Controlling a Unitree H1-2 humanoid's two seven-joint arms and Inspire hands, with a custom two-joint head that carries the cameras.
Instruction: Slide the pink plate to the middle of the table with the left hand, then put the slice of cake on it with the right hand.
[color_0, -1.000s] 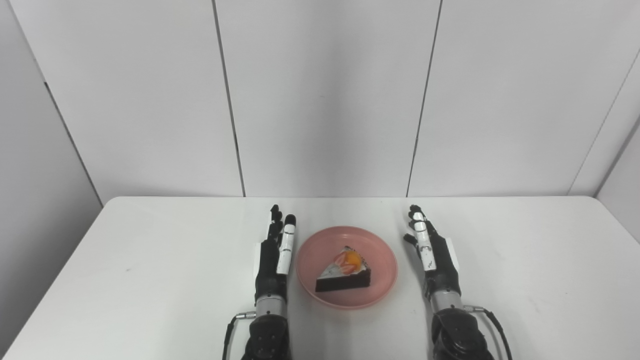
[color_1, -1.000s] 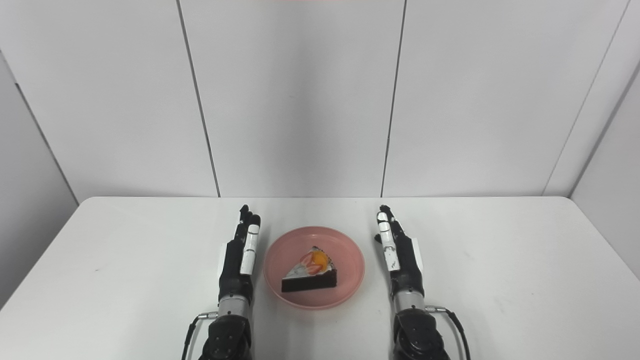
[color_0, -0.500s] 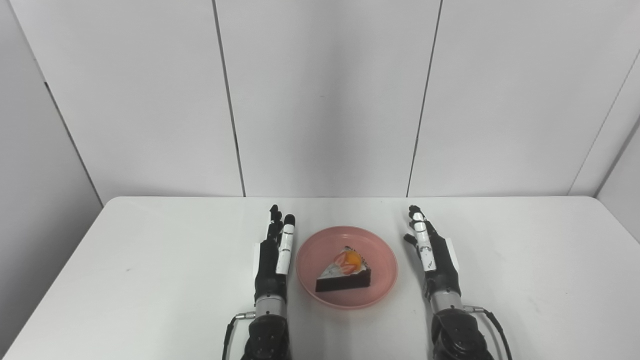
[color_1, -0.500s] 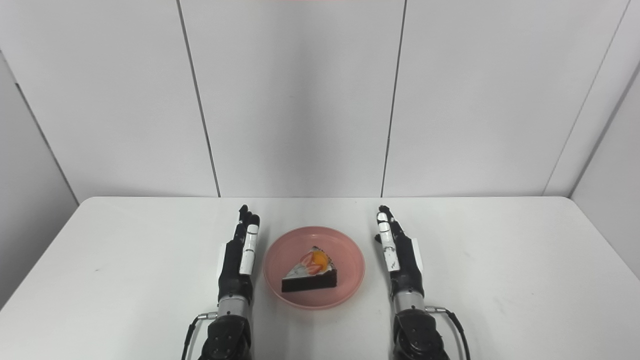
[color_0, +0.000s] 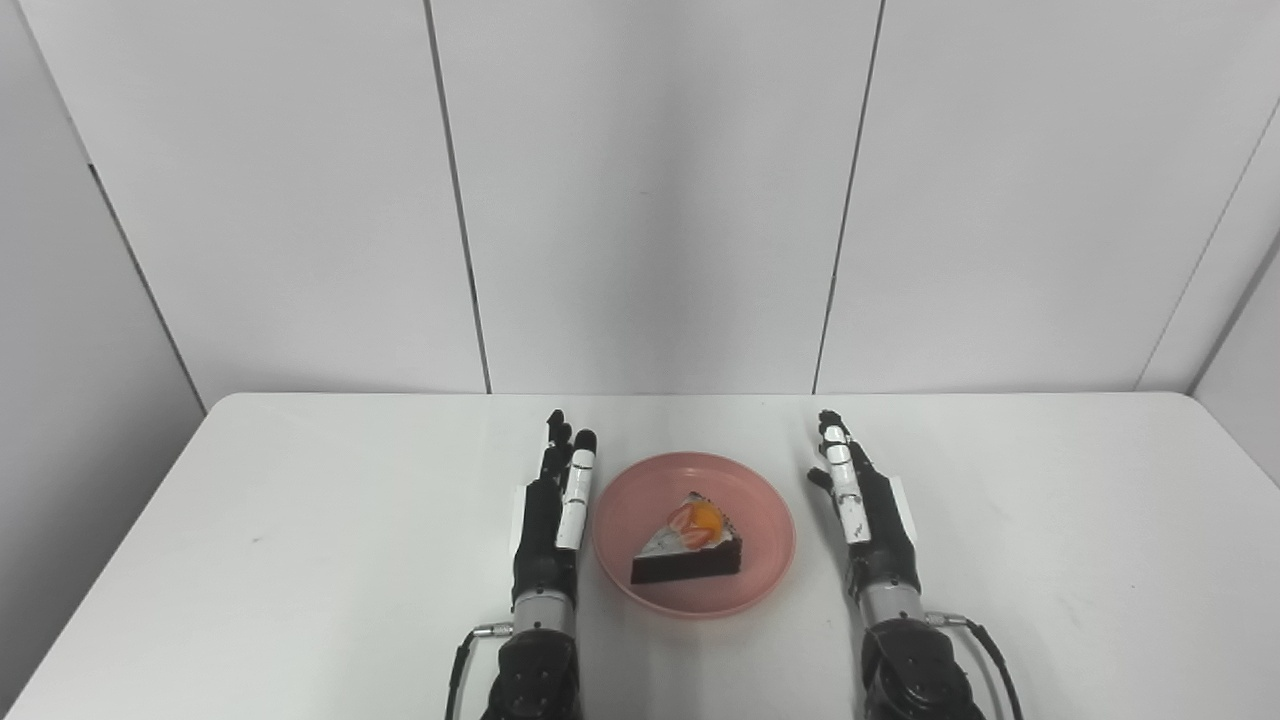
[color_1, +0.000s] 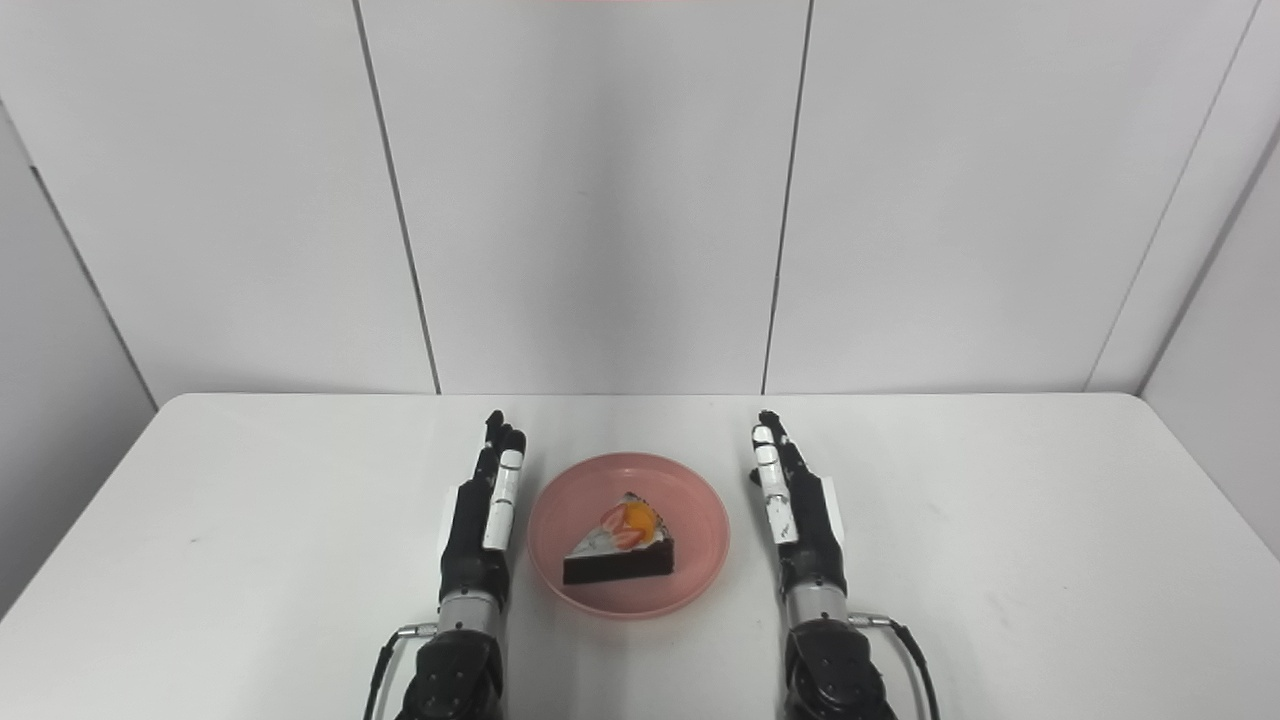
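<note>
At lower centre I see the cake (color_0: 690, 548) on the plate (color_0: 765, 510); my left hand (color_0: 548, 520) and right hand (color_0: 872, 520) flank it, both wide, empty.

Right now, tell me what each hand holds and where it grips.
Nothing is held. The left hand and right hand are open beside the plate; the cake sits untouched.
</note>
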